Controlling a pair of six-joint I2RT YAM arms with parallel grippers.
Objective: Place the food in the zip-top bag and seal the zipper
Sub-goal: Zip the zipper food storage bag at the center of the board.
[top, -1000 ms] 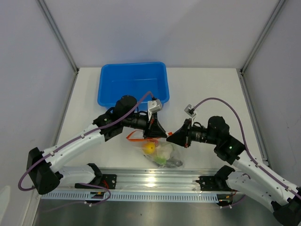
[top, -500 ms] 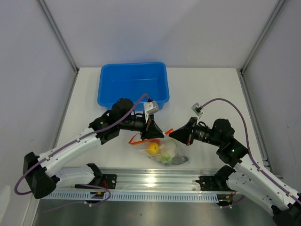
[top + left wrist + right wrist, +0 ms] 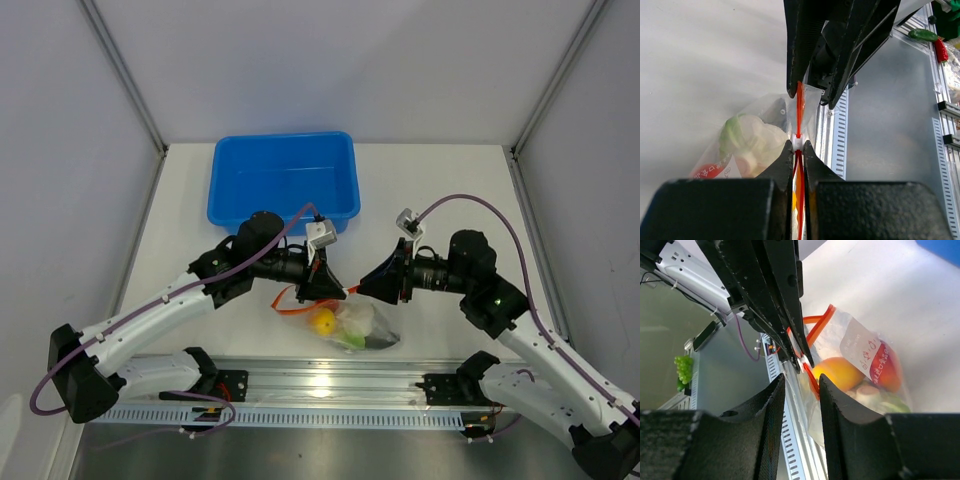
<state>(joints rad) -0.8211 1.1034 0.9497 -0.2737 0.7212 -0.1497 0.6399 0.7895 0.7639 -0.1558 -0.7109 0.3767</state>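
Bright, even overhead light w/ soft shadows on table. Glare on metal rail, top view. Wrist cams: left fingers & right fingers blurred close-up.

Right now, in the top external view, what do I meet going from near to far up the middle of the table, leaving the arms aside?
Silver metal rail → clear plastic zip-top bag, packed with toy food → blue plastic tub.

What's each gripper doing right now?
Left gripper: shut on the zipper.
Right gripper: around the zipper, fingers slightly apart; grip cannot be told.
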